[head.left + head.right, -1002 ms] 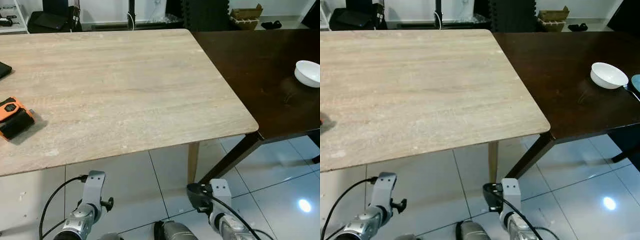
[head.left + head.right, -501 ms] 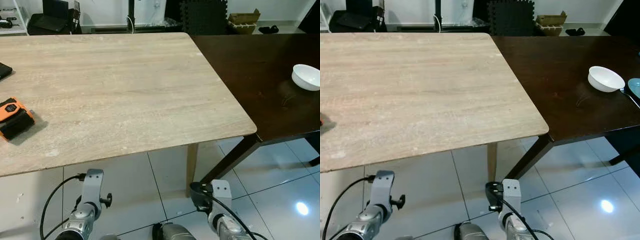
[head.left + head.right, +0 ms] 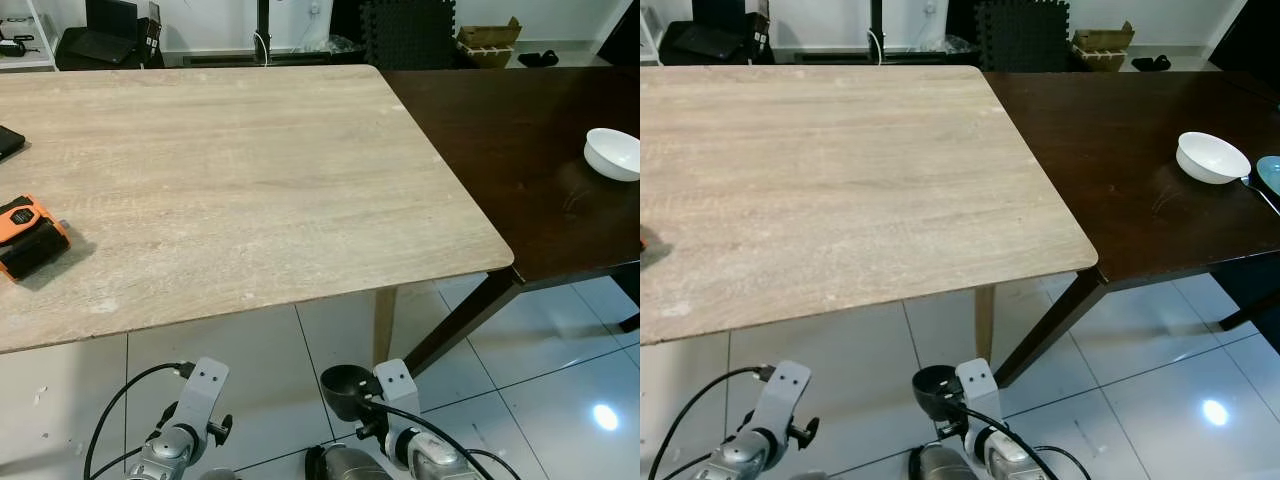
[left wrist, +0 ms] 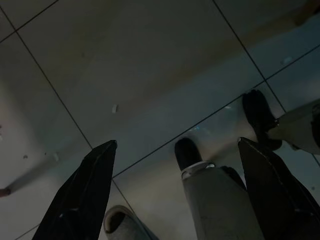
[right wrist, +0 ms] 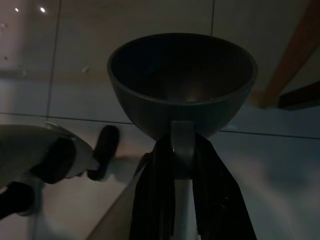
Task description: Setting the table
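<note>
My right gripper hangs low over the tiled floor, shut on the short handle of a dark cup, which also appears below the table edge. My left gripper is open, with nothing between its fingers, and points down at the floor. A white bowl sits on the dark wooden table at the right. Beside the bowl are a teal plate and a spoon. The light wooden table lies in front of me.
An orange and black device lies at the light table's left side, with a flat black object behind it. Table legs stand just ahead over glossy white tiles. Boxes and dark gear line the far wall.
My right arm has swung to the left and brought the cup into plain view. The left arm has shifted a little to the right. The bowl and tables are unmoved.
</note>
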`<state>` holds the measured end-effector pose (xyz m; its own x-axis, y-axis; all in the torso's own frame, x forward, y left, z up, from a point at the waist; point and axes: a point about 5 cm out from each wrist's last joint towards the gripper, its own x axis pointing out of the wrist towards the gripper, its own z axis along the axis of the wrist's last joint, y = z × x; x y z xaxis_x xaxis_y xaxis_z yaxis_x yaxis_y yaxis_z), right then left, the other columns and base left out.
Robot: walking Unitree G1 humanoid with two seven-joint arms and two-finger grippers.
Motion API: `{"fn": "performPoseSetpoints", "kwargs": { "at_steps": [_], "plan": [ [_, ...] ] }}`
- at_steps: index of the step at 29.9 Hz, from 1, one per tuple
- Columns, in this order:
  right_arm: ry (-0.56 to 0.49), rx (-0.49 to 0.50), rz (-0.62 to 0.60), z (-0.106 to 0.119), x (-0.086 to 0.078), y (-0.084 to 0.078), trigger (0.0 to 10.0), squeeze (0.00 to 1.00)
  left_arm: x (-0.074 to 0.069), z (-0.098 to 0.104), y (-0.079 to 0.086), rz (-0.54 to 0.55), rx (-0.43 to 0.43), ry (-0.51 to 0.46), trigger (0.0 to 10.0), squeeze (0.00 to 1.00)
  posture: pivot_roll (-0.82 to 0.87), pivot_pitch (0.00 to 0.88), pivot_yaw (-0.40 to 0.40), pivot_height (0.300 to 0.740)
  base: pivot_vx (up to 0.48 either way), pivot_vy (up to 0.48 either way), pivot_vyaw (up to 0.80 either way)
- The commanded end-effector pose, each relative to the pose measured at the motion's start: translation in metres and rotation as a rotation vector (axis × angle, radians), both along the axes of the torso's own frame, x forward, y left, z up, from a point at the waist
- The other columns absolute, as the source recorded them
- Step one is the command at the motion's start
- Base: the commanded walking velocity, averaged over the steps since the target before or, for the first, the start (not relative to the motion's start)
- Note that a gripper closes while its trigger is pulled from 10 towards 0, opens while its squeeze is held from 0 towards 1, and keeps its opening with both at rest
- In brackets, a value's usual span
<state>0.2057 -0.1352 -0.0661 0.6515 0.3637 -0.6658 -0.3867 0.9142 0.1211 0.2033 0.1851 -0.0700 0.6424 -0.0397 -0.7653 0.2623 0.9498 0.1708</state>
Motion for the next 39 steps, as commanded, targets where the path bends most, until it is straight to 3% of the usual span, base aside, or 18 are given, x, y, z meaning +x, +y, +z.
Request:
{"fn": "performPoseSetpoints", "kwargs": {
  "at_steps": [1,5,13,27,39],
  "plan": [
    [-0.004,-0.027,0.010,-0.001,-0.001,-0.003,10.0,0.00,-0.005,-0.004,-0.002,0.009,0.009,0.015,10.0,0.00,0.08,0.069,-0.062,0.740,0.000,0.000,0.00],
    [-0.009,-0.043,0.003,0.000,0.001,-0.004,10.0,0.00,-0.006,-0.004,0.001,0.055,0.034,0.003,10.0,0.00,0.08,0.079,-0.070,0.740,0.000,0.000,0.00],
    [0.002,-0.062,-0.022,-0.004,-0.005,-0.010,10.0,0.00,-0.002,-0.001,-0.002,0.146,-0.051,-0.042,10.0,0.00,0.08,0.080,-0.062,0.740,0.000,0.000,0.00],
    [-0.006,-0.075,-0.063,-0.005,-0.006,-0.013,10.0,0.00,0.005,0.003,-0.005,0.137,-0.077,-0.091,10.0,0.00,0.08,0.080,-0.056,0.740,0.000,0.000,0.00],
    [0.002,-0.091,-0.076,-0.006,-0.008,-0.012,10.0,0.00,0.001,0.001,-0.003,0.140,-0.079,-0.075,10.0,0.00,0.08,0.075,-0.058,0.740,0.000,0.000,0.00]
  ]
}}
